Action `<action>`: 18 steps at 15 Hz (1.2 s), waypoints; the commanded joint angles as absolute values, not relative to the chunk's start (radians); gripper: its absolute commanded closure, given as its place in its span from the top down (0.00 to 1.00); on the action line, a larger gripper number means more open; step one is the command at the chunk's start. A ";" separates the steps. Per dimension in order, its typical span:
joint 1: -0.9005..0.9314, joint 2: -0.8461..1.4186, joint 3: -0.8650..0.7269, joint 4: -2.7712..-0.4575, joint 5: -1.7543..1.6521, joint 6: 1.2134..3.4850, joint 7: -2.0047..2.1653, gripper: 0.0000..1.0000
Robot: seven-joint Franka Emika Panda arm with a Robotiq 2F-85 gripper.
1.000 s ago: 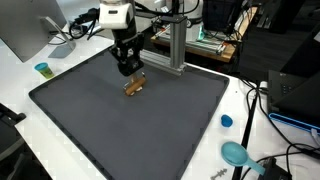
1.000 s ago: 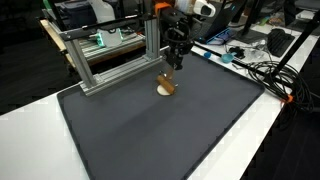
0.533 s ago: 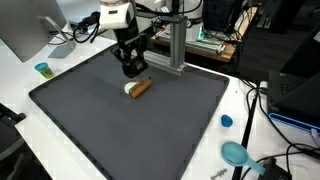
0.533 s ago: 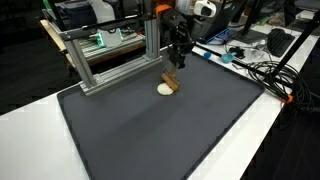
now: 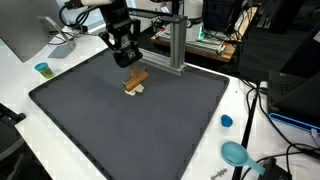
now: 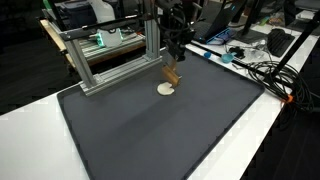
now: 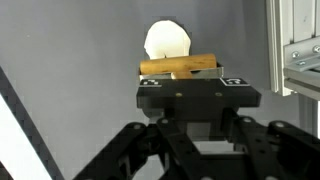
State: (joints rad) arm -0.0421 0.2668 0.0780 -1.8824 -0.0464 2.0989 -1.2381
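Note:
My gripper hangs above the far part of the dark grey mat, shut on a short brown wooden stick. The stick hangs crosswise below the fingertips, held by its handle, clear of the mat, as in the exterior view too. Straight below it a small cream round disc lies flat on the mat. In the wrist view the stick crosses the gripper just ahead of the black gripper body, and the disc shows beyond it.
An aluminium frame stands along the mat's far edge, close beside the arm. A small teal cup sits off one mat corner. A blue cap and a teal round object lie on the white table, near cables.
The gripper has risen from the mat with the stick in it. The stick has come up off the cream disc, which stays where it was.

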 commanded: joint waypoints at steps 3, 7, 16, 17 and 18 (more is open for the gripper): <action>-0.026 0.286 0.056 -1.898 -0.119 2.145 -1.189 0.22; -0.025 0.313 0.059 -1.934 -0.148 2.215 -1.157 0.22; 0.016 0.350 0.033 -1.953 -0.350 2.198 -0.995 0.22; 0.019 0.353 0.034 -1.957 -0.365 2.195 -0.980 0.22; 0.020 0.354 0.035 -1.960 -0.376 2.189 -0.968 0.22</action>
